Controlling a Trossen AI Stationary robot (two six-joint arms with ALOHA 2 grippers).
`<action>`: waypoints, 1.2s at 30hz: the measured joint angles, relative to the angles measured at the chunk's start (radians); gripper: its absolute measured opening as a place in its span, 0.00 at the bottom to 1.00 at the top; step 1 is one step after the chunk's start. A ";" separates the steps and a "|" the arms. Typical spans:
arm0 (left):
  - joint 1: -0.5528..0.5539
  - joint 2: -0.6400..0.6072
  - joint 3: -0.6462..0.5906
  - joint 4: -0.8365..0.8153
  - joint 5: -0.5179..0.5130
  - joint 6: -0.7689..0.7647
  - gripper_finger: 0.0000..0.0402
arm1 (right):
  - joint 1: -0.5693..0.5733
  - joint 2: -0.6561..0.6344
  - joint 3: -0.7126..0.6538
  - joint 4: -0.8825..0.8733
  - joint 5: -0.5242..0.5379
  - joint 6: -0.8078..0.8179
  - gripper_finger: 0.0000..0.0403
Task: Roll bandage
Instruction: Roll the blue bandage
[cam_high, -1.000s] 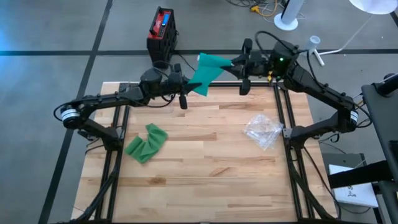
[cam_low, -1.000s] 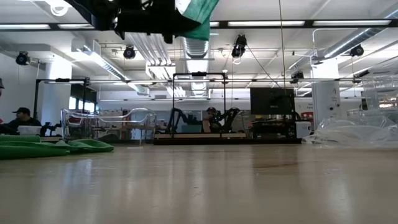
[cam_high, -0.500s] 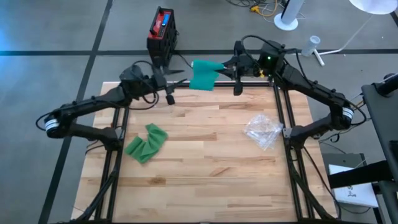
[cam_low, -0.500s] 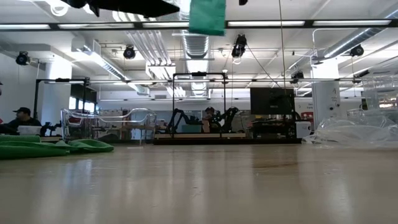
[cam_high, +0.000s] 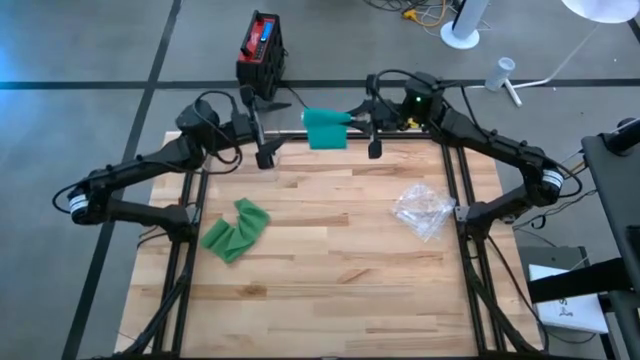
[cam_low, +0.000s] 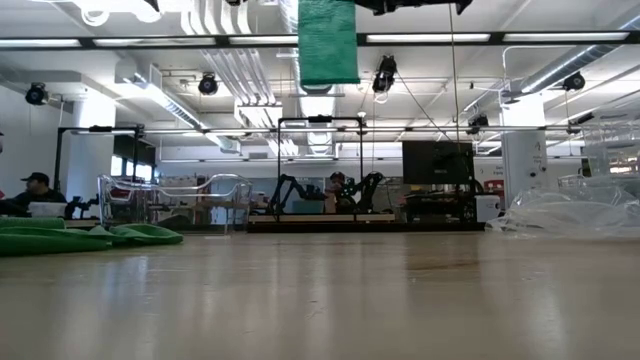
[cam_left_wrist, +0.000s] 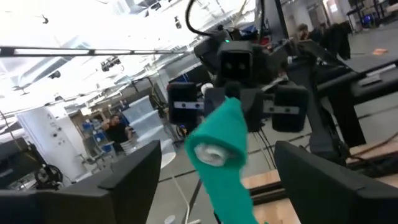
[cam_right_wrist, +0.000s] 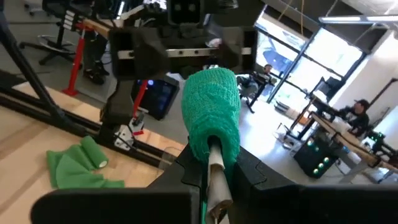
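A green bandage (cam_high: 325, 128), partly rolled, hangs high over the table's far edge. My right gripper (cam_high: 352, 120) is shut on it from the right. In the low view its loose tail (cam_low: 328, 40) drops straight down from the top of the picture. My left gripper (cam_high: 262, 135) stands open just left of the roll and touches nothing. In the left wrist view its fingers (cam_left_wrist: 130, 180) stand wide on either side, short of the roll's end (cam_left_wrist: 212, 152). My right gripper pinches a whitish core (cam_right_wrist: 214, 168) that sticks out of the roll's end, between its two fingers. The fingers lie level, come from the table's right and run along the roll's axis. The roll is lifted clear, and its tail hangs slack below.
A second green bandage (cam_high: 235, 230) lies loose and crumpled on the table's left half. A crumpled clear plastic bag (cam_high: 425, 210) lies at the right. A red and black box (cam_high: 262, 50) stands on the floor beyond the far edge. People sit in the room behind.
My left gripper has opened, let go of the bandage's free end and drawn back up and toward the table's left. My right gripper has rolled and carried the roll toward the left. The strip, earlier stretched between the two grippers, now hangs straight down.
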 joint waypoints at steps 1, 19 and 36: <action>-0.002 0.004 0.009 -0.001 0.000 0.000 0.75 | 0.001 0.000 0.000 0.001 -0.002 -0.015 0.05; -0.010 0.204 0.144 -0.016 0.089 0.053 0.75 | 0.000 0.003 -0.001 -0.003 -0.071 -0.133 0.06; -0.011 0.230 0.187 -0.087 0.026 0.164 0.05 | -0.002 0.023 0.018 -0.010 -0.040 0.103 0.14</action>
